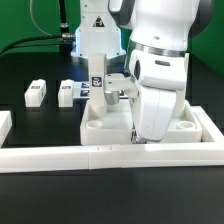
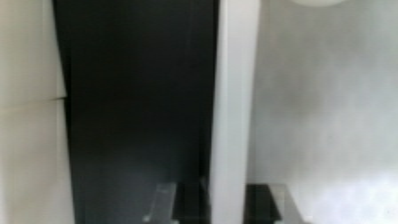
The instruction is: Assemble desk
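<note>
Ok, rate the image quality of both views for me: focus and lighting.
Exterior view: evenly lit and fairly sharp, white arm bright against the black table. Wrist view: soft, out of focus, whites washed out, gripper dark and blurred.

No readable text, only black-and-white tags (image 1: 36, 91) on leg blocks (image 1: 68, 93)

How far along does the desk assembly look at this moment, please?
Done: two legs stand upright on the tabletop. In hand: the shut gripper is low at the tabletop's edge by the rail; it holds that edge. Left: two leg blocks lie loose on the table.
</note>
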{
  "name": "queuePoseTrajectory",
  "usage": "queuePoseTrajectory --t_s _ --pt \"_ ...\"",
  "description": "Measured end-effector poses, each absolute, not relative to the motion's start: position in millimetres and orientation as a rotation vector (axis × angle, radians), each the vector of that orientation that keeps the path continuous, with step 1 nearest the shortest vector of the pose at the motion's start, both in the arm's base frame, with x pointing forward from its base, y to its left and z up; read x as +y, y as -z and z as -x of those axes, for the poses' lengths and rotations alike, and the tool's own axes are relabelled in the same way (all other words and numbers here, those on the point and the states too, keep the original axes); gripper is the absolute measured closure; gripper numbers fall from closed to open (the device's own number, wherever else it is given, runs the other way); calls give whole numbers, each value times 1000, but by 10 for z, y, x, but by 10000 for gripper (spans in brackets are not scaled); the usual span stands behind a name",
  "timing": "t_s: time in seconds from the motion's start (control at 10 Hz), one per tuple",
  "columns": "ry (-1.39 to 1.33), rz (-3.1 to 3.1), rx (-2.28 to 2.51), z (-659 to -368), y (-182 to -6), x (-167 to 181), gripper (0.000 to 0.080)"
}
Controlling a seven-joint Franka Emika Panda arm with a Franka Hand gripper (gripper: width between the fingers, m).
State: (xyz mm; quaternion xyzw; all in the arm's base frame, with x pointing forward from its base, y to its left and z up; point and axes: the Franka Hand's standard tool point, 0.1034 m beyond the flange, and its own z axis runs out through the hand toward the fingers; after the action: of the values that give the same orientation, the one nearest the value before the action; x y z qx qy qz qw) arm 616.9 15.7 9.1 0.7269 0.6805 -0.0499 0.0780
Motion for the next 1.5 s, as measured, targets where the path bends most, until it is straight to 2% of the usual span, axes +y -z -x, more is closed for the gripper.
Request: queuePoseTrajectory --t_s 0.2,0.4,0.9,1.4,1.5 --pt "150 -2176 2039 -6177 -104 168 736" --pt "127 -2168 2048 -6291 -194 296 740" --pt "174 -2230 1953 -6378 -200 318 740" --pt "185 -2213 1910 -6584 -406 309 740" --pt "188 -2214 1910 -6591 -386 312 740"
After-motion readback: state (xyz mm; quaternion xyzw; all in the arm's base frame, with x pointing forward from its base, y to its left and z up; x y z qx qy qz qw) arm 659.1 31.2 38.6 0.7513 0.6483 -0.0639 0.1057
